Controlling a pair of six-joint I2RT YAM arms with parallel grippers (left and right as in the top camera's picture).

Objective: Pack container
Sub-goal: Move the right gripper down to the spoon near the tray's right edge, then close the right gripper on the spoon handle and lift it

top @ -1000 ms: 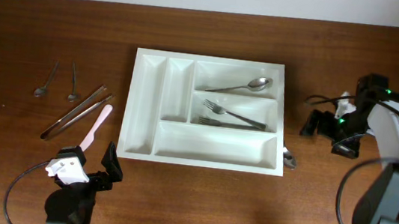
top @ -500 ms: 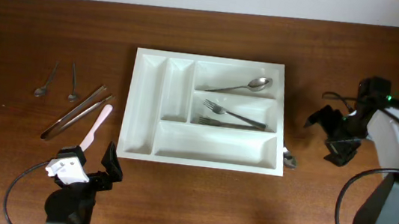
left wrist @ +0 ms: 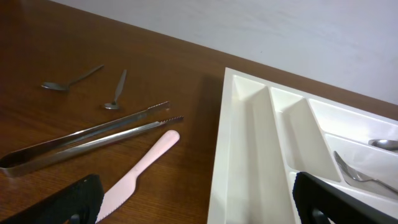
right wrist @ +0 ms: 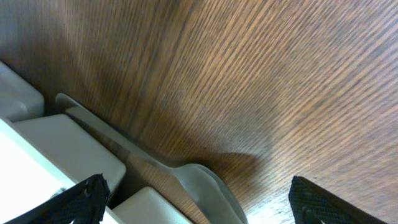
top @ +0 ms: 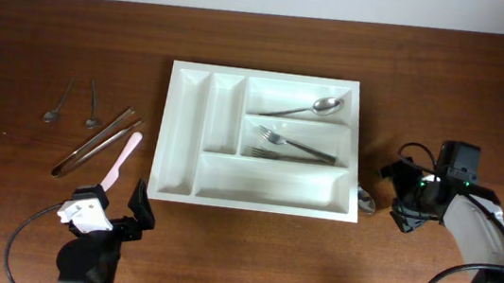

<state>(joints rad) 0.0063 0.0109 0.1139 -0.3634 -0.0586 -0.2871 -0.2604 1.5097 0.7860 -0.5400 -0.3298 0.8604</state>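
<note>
Container (top: 266, 183) sat mid-counter (top: 449, 78), its long side running left to right, with forks (top: 285, 145) in the middle right slot. A spoon (top: 366, 203) lay at its near right corner, close against the rim. The bowl faced the right tool (top: 400, 195) and the handle seemed to slant back along the wall. How far it went under could not be told. That tool hung just right of the spoon, fingers spread wide and empty, so the right arm was plainly the nearer. The left tool (top: 113, 209), also wide and empty, hung near left, close to a knife (top: 123, 157) and tongs (top: 95, 141).
</note>
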